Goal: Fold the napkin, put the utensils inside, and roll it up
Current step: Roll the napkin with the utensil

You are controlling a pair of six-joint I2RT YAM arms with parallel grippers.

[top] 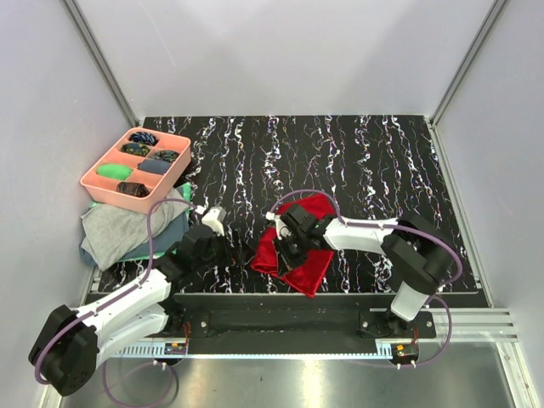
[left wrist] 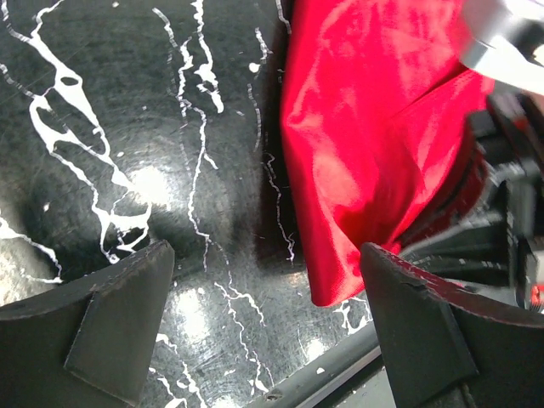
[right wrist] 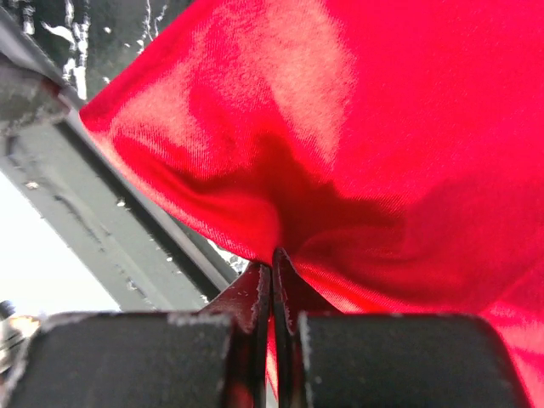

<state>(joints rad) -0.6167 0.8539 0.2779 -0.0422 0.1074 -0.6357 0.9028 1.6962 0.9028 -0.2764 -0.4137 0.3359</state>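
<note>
With my right hand (right wrist: 272,263) pinched on the thin bright red cloth napkin (top: 293,251) and my left hand (left wrist: 272,314) spread empty, the satin could slip free.

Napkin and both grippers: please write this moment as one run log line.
napkin: bunched, near edge | right gripper: shut on napkin | left gripper: open, empty, beside napkin
</note>
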